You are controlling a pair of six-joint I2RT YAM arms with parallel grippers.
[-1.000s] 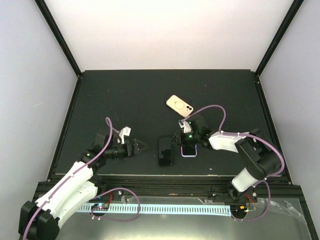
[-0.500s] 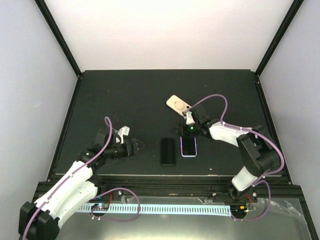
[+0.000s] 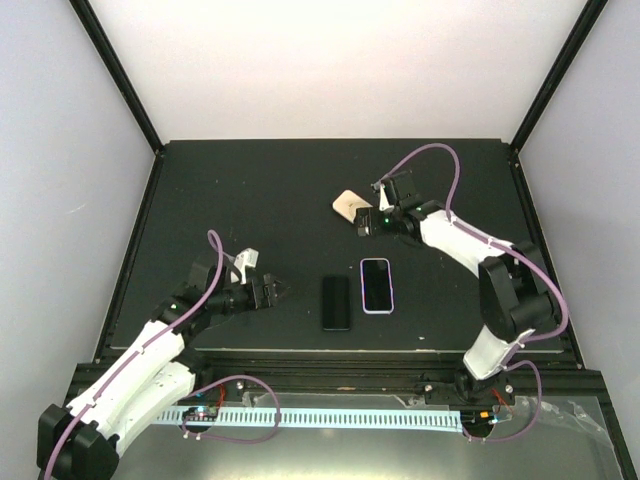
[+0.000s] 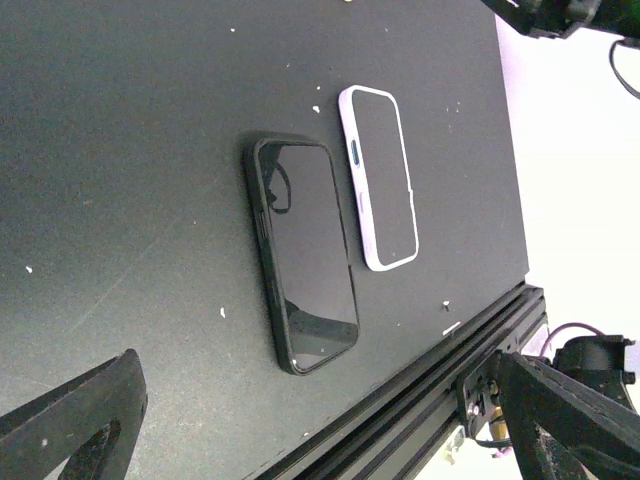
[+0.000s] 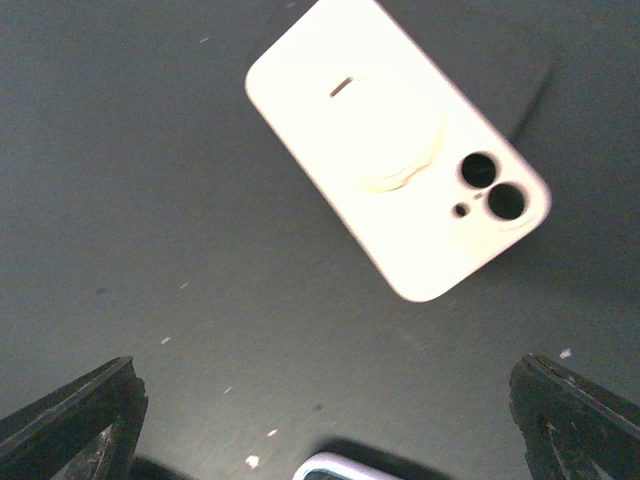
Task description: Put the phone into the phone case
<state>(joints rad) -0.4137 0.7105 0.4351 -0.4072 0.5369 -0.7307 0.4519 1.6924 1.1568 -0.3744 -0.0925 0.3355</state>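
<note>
At the near side of the dark surface (image 3: pixel 250 200), the left gripper (image 3: pixel 278 292) sits low with its jaws spread wide. It holds nothing. In the left wrist view its two fingers (image 4: pixel 70 420) stand far apart in the bottom corners, and only bare surface lies between them.

Just beyond and to the right of this gripper, a black phone (image 4: pixel 302 250) lies flat with its screen up. Its long side runs from near to far. The white-rimmed phone (image 4: pixel 380 175) lies close beside it on the right, also flat and screen up. The two are parallel with a narrow strip of surface between them, and they do not touch. No gripper touches either one.

Farther back, the right gripper (image 3: pixel 366 220) hangs released, with its fingers wide apart and nothing between them. It points at the cream phone case (image 5: pixel 395 145), which lies just beyond it on the surface. The case is back side up, showing its round ring and camera cut-outs, and it lies at a slant to the two phones. In the top view the gripper covers the case's near right end. In the right wrist view the fingers are clear of the case. The case is well apart from the white-rimmed phone, with the gripper between them.
</note>
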